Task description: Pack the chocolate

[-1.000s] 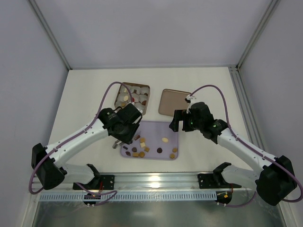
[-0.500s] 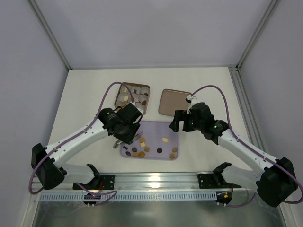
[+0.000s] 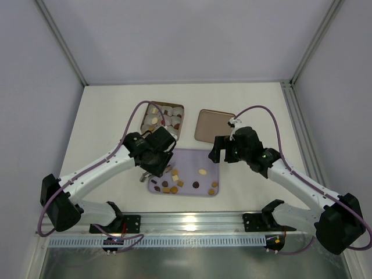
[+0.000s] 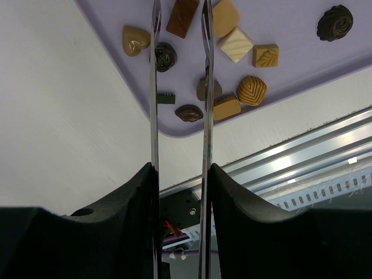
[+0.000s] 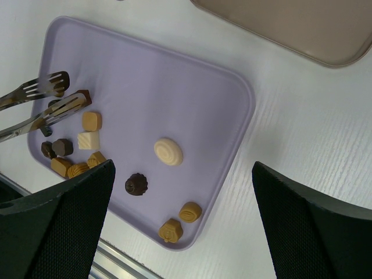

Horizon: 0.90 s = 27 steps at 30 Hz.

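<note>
Several small chocolates lie on a purple tray [image 3: 192,171]: a cluster at its left [image 3: 170,185], a cream oval [image 5: 168,151], a dark round one [image 5: 136,185] and two caramel ones [image 5: 190,211]. My left gripper [image 3: 157,168] is shut on metal tongs [image 5: 40,102]. Their open tips straddle a brown rectangular piece [image 4: 182,14] at the tray's left; I cannot tell if they touch it. My right gripper [image 3: 220,148] is open and empty above the tray's right side [image 5: 174,87].
A brown square tin [image 3: 163,121] with pale cups and a few pieces stands behind the tray's left. Its flat lid [image 3: 214,125] lies behind the right, also in the right wrist view [image 5: 302,29]. The metal rail [image 4: 302,145] runs along the near edge.
My left gripper with the tongs has shifted slightly over the tray's left part. The right arm has barely moved.
</note>
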{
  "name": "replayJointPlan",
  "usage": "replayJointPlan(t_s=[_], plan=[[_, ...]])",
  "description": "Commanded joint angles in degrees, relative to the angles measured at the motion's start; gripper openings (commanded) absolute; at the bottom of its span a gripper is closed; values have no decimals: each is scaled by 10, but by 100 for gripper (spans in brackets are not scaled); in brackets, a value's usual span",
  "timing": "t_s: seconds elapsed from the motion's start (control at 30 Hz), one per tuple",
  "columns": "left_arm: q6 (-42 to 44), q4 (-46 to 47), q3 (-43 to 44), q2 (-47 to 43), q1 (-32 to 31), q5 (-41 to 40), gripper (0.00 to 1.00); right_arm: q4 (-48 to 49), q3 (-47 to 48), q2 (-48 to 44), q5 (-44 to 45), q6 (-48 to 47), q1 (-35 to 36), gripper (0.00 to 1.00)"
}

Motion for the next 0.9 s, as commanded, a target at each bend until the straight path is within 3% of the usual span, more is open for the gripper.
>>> replayJointPlan(t_s=[0.0,0.87], plan=[[6,17,-2,1,-2,-7,42,13,-2,-9,11,1,3,100],[1,35,19,23,6,8,32,12,-2,-5,23,-10,3,100]])
